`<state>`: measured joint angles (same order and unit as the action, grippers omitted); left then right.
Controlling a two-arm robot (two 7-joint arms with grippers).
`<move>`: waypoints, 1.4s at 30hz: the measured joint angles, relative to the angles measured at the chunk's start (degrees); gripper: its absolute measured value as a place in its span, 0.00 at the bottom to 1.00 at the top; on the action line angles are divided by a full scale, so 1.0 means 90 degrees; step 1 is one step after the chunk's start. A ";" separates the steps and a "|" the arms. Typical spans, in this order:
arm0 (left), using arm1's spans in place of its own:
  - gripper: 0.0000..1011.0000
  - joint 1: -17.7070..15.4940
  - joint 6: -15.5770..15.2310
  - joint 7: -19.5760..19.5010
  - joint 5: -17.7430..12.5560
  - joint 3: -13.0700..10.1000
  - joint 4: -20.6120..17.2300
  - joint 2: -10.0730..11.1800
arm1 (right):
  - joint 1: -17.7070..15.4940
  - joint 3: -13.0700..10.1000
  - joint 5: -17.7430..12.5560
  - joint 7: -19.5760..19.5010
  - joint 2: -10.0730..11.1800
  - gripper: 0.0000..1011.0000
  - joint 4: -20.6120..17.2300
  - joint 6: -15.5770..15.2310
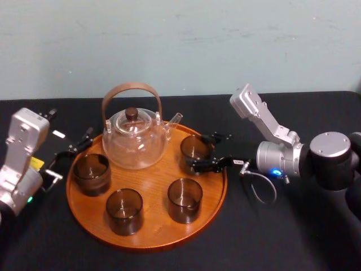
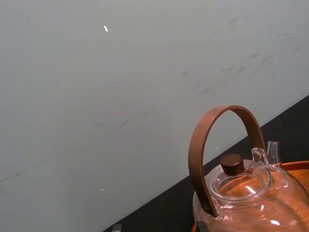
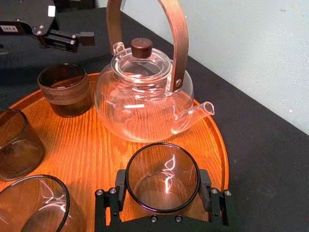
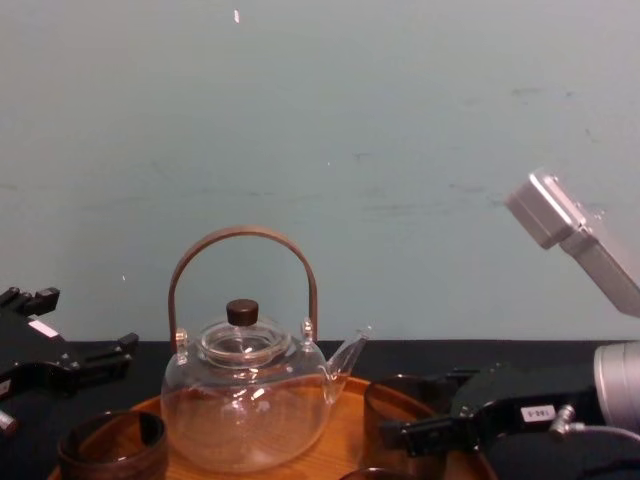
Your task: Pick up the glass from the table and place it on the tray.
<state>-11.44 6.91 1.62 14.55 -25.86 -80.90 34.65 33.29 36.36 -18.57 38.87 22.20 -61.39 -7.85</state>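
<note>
Nearest the robot, two smoky tumblers stand on the front half of the tray. They play no part in this step. Behind them, on the tray's right rear, the right gripper pinches the glass, one finger against each side of its wall. The glass appears to rest on the wood, though that contact is not clearly visible, so it may hang just above. The placement is judged all but complete, with only release and withdrawal left.

Risks noted:
- The teapot stands just beyond the glass and its spout points close past the rim. A wide opening or a forward drift could knock it.
- A finger that sticks or drags on withdrawal could tip the glass toward the nearby tray rim.
- If the base is not down, release would drop it.

Across the tray, the left gripper hangs idle above the table with its fingers spread, beside a banded cup.

The right wrist view alone shows both fingers against the glass. The head view alone gives the spacing of all four glasses. The chest view shows the teapot and gripper from the side. The left wrist view shows the teapot's handle and lid against the wall.
</note>
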 joint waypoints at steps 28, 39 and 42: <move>0.99 0.0000 0.0000 0.0000 0.0000 0.0000 0.0000 0.0000 | 0.0002 -0.0006 -0.0024 0.0019 0.0005 0.99 -0.0010 -0.0007; 0.99 0.0000 0.0000 0.0000 0.0000 0.0000 0.0000 0.0000 | -0.0022 -0.0029 -0.0071 0.0056 0.0052 0.99 -0.0071 -0.0039; 0.99 0.0000 0.0000 0.0000 0.0000 0.0000 0.0000 0.0000 | -0.0128 -0.0091 -0.0134 0.0099 0.0180 0.99 -0.0243 -0.0090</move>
<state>-11.43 6.91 1.62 14.55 -25.86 -80.90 34.65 32.14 35.54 -19.77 39.76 23.82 -63.58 -8.66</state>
